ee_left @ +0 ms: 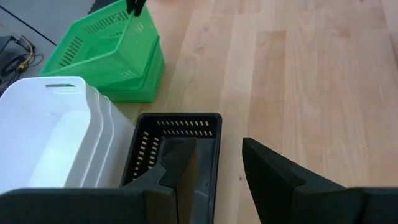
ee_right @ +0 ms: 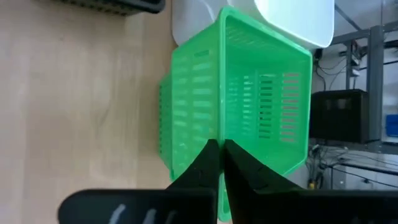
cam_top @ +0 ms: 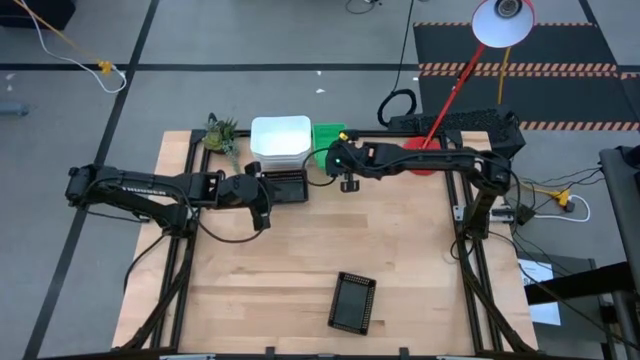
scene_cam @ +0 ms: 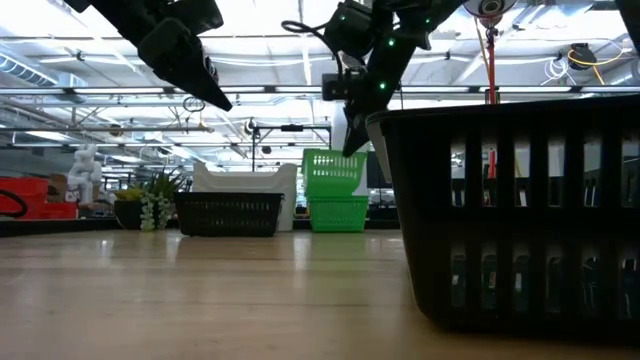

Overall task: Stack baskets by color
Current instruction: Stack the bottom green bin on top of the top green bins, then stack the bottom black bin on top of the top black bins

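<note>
The upper green basket [ee_right: 261, 106] sits tilted on another green basket [ee_left: 140, 84] at the table's far side, with my right gripper [cam_top: 340, 160] shut on it. A stack of white baskets [cam_top: 280, 138] stands left of them. In front of that stack a black basket [ee_left: 177, 134] rests flat on the table. My left gripper [ee_left: 217, 168] hangs open well above it, touching nothing. Another black basket [cam_top: 352, 300] lies near the table's front edge. My right gripper pinches the upper green basket's wall at its rim [ee_right: 221, 134], one finger outside and one inside. The fingers slant down from the table's right. That side of the basket is raised, so it sits tilted, its lower side [ee_left: 93, 65] on the green basket beneath.
A red lamp [cam_top: 500, 20] leans over the far right corner, its round base [cam_top: 425, 160] under my right arm. A small plant sprig [cam_top: 222, 132] stands left of the white stack. The near black basket [scene_cam: 520, 210] fills the right of the low view.
</note>
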Robot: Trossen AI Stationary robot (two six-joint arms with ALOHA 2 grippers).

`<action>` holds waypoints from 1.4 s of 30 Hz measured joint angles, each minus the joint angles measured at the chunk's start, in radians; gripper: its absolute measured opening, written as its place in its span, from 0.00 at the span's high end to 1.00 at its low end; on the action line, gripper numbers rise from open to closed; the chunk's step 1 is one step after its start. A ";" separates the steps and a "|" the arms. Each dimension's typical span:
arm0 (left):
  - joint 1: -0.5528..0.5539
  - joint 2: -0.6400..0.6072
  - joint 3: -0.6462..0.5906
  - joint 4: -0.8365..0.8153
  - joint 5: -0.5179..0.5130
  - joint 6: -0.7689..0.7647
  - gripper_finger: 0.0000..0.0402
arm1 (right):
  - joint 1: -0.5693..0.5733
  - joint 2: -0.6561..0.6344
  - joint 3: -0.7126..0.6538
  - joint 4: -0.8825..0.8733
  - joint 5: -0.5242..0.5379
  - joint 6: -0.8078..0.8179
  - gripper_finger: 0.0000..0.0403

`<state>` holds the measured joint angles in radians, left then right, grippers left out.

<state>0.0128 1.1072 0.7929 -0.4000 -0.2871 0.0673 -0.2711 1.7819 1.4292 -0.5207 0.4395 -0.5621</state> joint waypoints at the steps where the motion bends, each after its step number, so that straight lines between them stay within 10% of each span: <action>1: 0.000 0.000 0.000 0.000 0.000 0.000 0.67 | -0.001 0.004 0.000 0.006 0.002 0.000 1.00; 25: 0.000 0.000 0.000 0.000 0.000 0.001 0.67 | -0.042 0.020 -0.051 0.079 -0.026 0.004 0.99; 42: -0.002 0.000 0.000 0.022 0.001 -0.039 0.67 | -0.026 -0.017 -0.065 0.099 -0.022 0.058 0.73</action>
<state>0.0109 1.1072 0.7929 -0.3775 -0.2863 0.0278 -0.2971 1.7647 1.3640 -0.4214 0.4171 -0.5045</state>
